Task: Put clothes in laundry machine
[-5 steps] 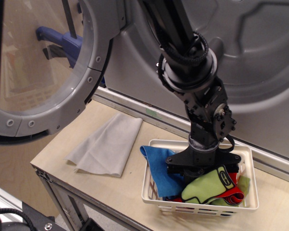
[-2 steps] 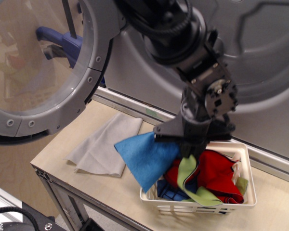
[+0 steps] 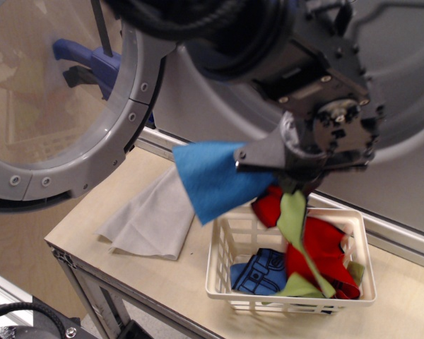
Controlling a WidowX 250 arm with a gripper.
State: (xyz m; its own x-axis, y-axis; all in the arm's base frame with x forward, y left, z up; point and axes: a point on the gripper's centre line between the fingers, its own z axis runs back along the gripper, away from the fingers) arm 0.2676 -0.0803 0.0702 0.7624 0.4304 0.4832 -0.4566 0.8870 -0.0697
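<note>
My gripper [image 3: 297, 173] is shut on a bunch of clothes and holds it above the white lattice basket [image 3: 222, 279]. A plain blue cloth [image 3: 215, 176] sticks out to its left. A red cloth [image 3: 318, 244] and a lime green cloth [image 3: 297, 226] hang down from it into the basket. Tiny blue jeans [image 3: 260, 272] lie on the basket's floor. The laundry machine's grey drum [image 3: 403, 78] fills the back. Its round clear-windowed door [image 3: 63, 106] with a bolted grey rim stands open at the left.
A grey cloth [image 3: 155, 215] lies flat on the wooden table [image 3: 106, 244] left of the basket. The table's front edge and left corner are near the bottom left. The robot arm covers much of the upper middle of the view.
My gripper went from low in the basket to well above it, lifting the blue, red and green cloths. The jeans are now uncovered in the basket.
</note>
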